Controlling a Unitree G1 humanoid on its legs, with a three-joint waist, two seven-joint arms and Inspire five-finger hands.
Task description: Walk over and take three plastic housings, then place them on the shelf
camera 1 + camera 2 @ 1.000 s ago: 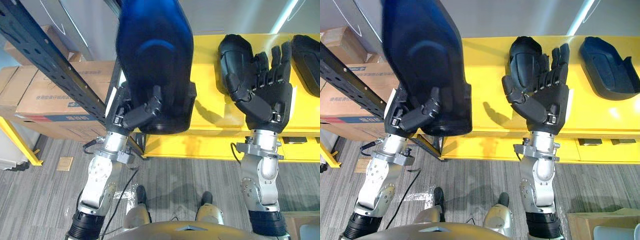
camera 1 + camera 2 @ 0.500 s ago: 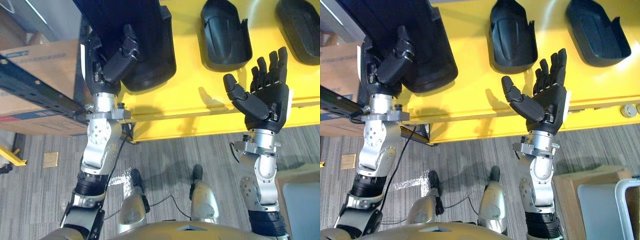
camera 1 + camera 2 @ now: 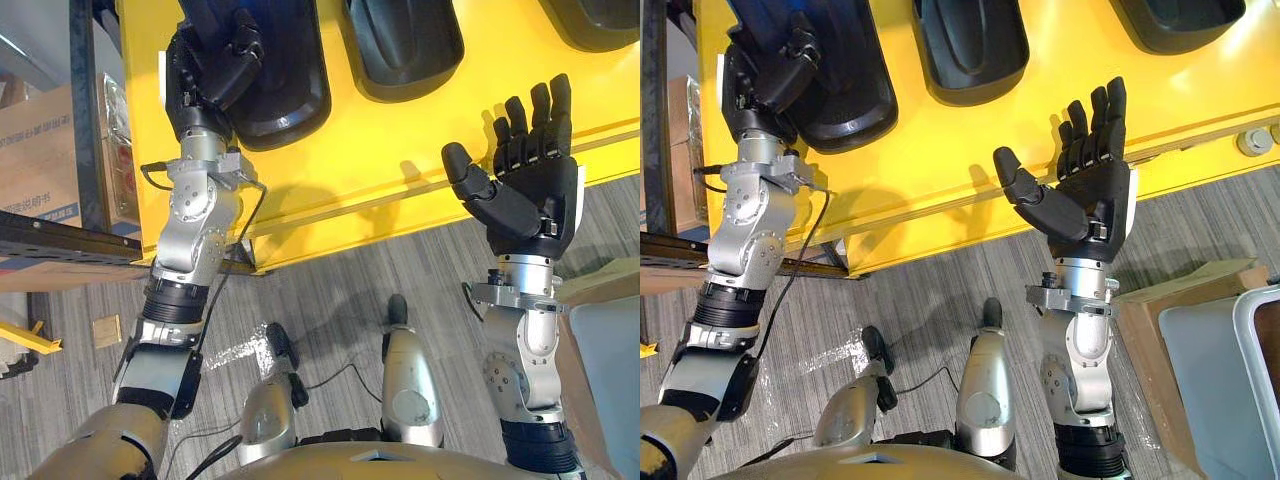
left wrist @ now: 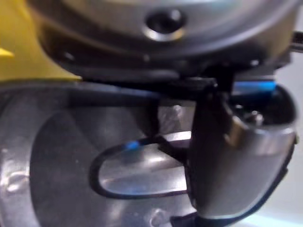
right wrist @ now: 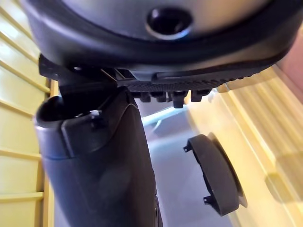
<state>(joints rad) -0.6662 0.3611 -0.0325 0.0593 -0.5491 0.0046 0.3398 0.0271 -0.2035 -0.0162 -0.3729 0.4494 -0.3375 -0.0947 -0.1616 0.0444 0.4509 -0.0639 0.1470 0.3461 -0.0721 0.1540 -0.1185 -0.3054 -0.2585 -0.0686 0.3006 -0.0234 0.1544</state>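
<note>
Left hand (image 3: 205,75) clasps a housing (image 3: 290,95) on yellow shelf (image 3: 400,150), second housing (image 3: 400,45) beside; right hand (image 3: 525,190) spread.

Left housing (image 3: 290,90) cut off by top edge; the left hand (image 3: 200,75) covers its near corner, thumb clamped over it, fingers hidden behind. Middle housing (image 3: 400,50) and right housing (image 3: 1185,25) also cut by top edge, the right one mostly out of frame. Cardboard box (image 3: 40,150) partly behind dark rack post (image 3: 85,110), cut at left edge. Grey bin (image 3: 1230,370) cut at right edge. Small round bits (image 3: 1248,143) on the yellow shelf (image 3: 940,170) front too small to tell. Left wrist view blurred. Dark curved part (image 5: 218,175) seen edge-on, unidentifiable.
</note>
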